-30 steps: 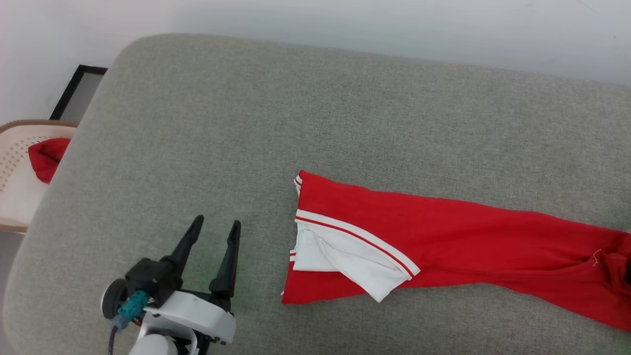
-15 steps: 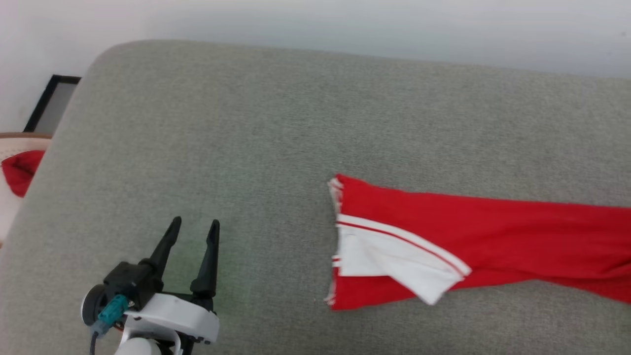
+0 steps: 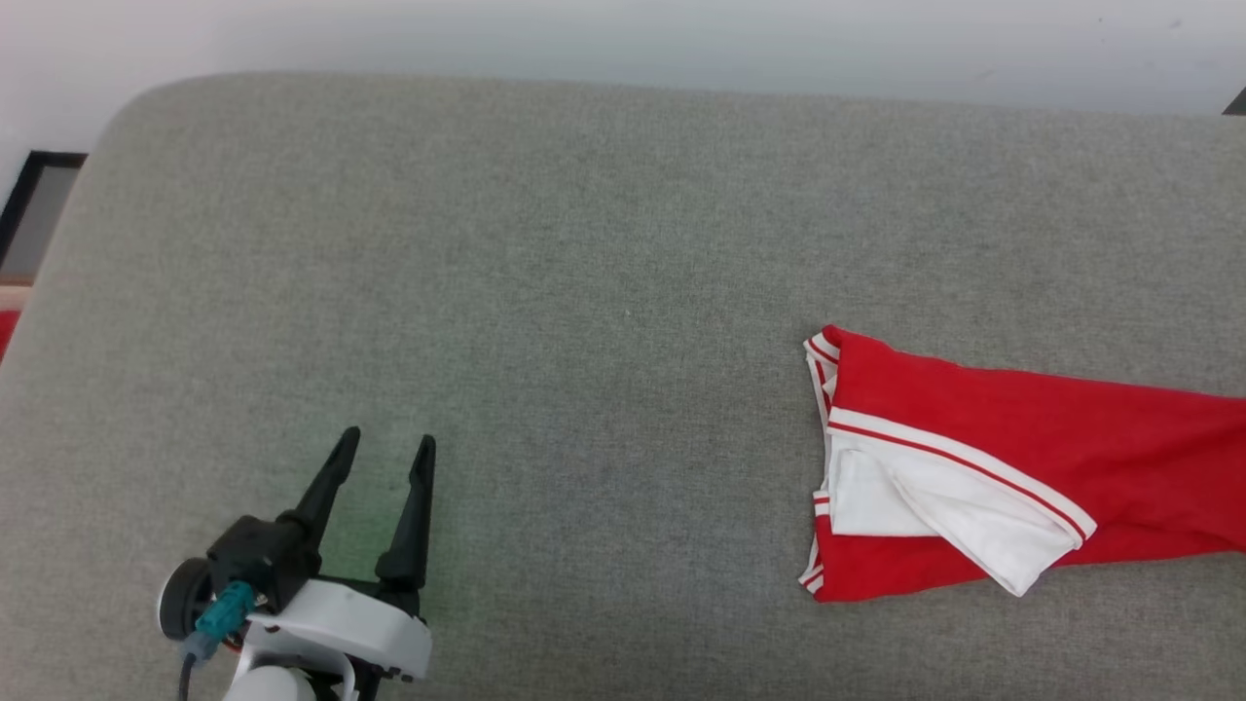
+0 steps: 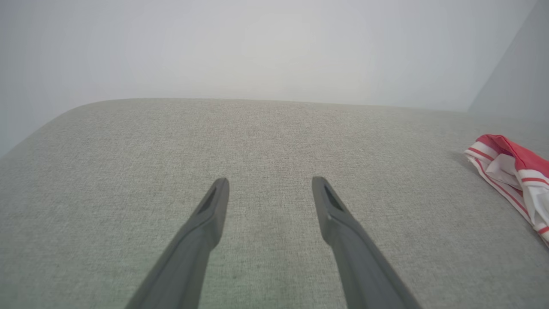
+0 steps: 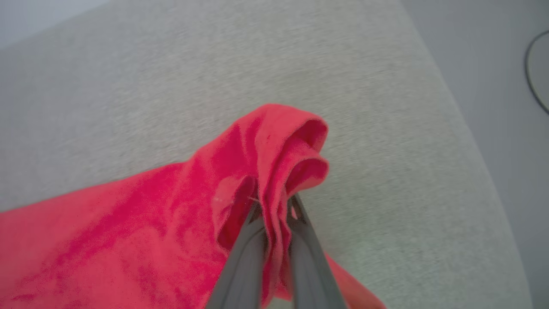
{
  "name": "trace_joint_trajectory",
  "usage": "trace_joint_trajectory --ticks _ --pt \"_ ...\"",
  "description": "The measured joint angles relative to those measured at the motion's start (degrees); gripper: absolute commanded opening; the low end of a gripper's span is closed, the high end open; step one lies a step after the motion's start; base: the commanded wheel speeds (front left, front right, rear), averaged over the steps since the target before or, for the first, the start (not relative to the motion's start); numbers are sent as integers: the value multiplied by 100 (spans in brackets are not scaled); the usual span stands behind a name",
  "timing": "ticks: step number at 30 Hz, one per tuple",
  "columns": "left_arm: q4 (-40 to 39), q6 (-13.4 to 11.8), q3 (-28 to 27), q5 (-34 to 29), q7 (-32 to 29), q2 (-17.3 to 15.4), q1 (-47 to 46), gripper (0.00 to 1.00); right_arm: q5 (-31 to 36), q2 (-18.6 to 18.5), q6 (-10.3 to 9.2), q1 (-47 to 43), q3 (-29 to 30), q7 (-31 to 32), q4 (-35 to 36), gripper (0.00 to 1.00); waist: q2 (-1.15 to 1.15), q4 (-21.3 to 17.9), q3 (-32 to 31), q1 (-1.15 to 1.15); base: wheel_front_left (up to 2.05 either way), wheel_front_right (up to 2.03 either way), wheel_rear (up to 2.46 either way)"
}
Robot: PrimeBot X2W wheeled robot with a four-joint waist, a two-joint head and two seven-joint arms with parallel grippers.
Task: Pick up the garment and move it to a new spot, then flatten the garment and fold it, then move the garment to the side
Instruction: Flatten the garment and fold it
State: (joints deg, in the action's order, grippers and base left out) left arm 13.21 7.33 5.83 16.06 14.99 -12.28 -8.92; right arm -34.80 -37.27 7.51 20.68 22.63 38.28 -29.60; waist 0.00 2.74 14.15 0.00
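Head view: left gripper (image 3: 387, 440) spread wide, empty, near left over the grey cushion (image 3: 584, 243) — garment (image 3: 1022, 438) lies folded at the right. Left wrist: jaws apart over bare cushion, garment at the right. Right wrist: I see the right gripper (image 5: 274, 206) pinched tight on a bunched red fold of it.

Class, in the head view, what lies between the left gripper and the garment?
Only bare grey cushion separates the left gripper from the garment, as the head view shows.
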Motion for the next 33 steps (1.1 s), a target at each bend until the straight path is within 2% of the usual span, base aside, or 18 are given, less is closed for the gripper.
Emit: trace_joint_trajectory --ticks 4,12,17,24,33 --pt "56 0 -7 10 0 11 15 100 -216 219 0 -171 -649 266 757 0 0 -20 -105 0 0 0 0" --pt "74 1 12 100 0 116 196 100 -706 837 -1 -608 -1898 926 2884 0 0 48 -287 0 0 0 0" --pt "81 1 87 153 0 193 208 100 -786 1125 -1 -552 -2603 1125 3519 0 0 215 -292 0 0 0 0" --pt "89 4 121 210 0 274 182 100 -611 1308 -1 -115 -3362 1094 3661 0 0 489 -197 0 0 0 0" --pt "157 4 197 211 0 468 90 100 -379 1419 -1 5 -4022 542 2635 0 0 705 32 0 0 0 0"
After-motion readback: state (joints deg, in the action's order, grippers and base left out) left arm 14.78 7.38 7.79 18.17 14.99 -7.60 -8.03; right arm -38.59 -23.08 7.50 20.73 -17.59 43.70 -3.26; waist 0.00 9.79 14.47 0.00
